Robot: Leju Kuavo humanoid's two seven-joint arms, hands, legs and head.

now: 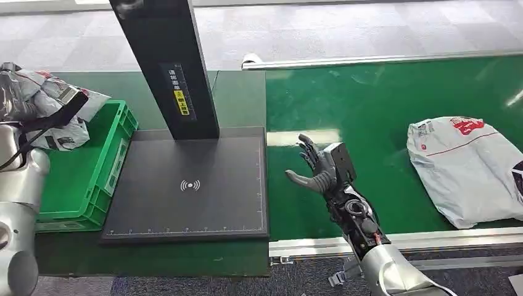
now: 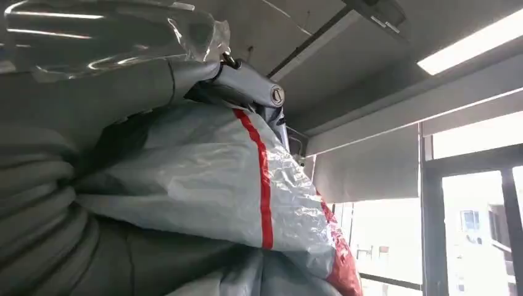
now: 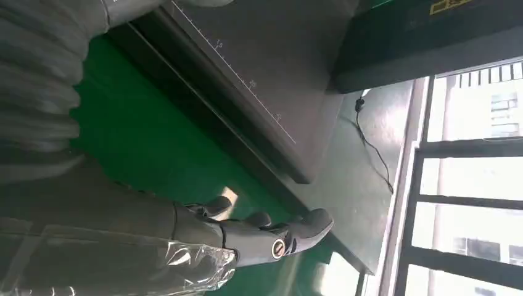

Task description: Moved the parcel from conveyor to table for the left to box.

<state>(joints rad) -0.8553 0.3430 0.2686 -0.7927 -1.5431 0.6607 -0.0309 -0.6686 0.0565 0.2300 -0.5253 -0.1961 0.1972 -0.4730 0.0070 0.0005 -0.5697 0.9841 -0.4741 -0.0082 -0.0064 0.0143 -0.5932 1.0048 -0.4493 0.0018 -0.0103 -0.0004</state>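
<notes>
Right hand empty over the belt; left hand already carrying a bag.

Nearest, the right hand [image 1: 316, 168] hung open, fingers spread, above the green conveyor [image 1: 370, 111], just beside the black scanning table [image 1: 185, 209]. The left hand [image 2: 247, 83] gripped a crumpled grey bag [image 1: 37, 102] over the green box [image 1: 92, 166]. Farther along the belt lay the parcel [image 1: 469, 166], a soft, slick poly mailer, probably light; a broad grasp across its middle should hold best.
</notes>
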